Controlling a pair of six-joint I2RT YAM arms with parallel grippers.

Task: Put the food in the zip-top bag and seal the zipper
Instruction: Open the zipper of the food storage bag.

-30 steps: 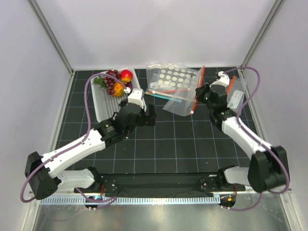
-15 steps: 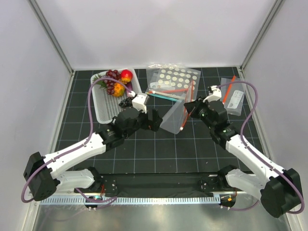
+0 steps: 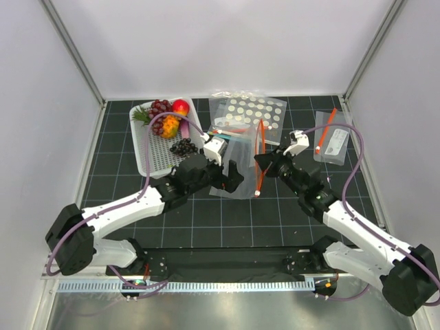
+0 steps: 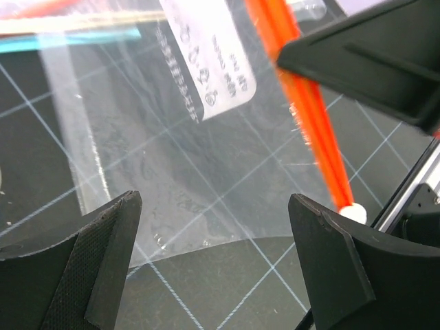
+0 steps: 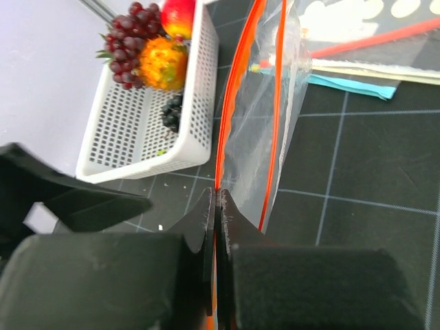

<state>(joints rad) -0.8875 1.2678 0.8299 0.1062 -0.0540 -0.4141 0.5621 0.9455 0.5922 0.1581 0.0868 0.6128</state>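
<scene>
The right gripper (image 5: 217,201) is clamped on the zipper (image 5: 232,96), its two fingers pressed flat together over the red-orange strip, and it holds the zip-top bag (image 4: 206,172) by that edge near the middle of the table. The strip's long axis runs near to far, and in the right wrist view its two lips part beyond the pinch, so the mouth looks at least partly unsealed. The left gripper (image 3: 232,177) is spread wide with nothing between its fingers, just left of the strip and over the clear body of the bag. From its own camera the plastic lies below the gap and the orange strip is off to the right, but whether a finger touches the film I cannot tell. The food is well apart from all this: the apple (image 3: 181,106), the pineapple (image 3: 170,126) and the dark grape bunch (image 3: 183,146) sit in the white basket (image 3: 152,157) at the far left, beside a redder grape bunch (image 3: 159,108). The basket lies on the left arm's side, so that arm is the nearer one for fetching fruit — though where it is now, it seems better placed to take the free lip opposite the right gripper's and draw the mouth open. No fruit shows inside the bag
</scene>
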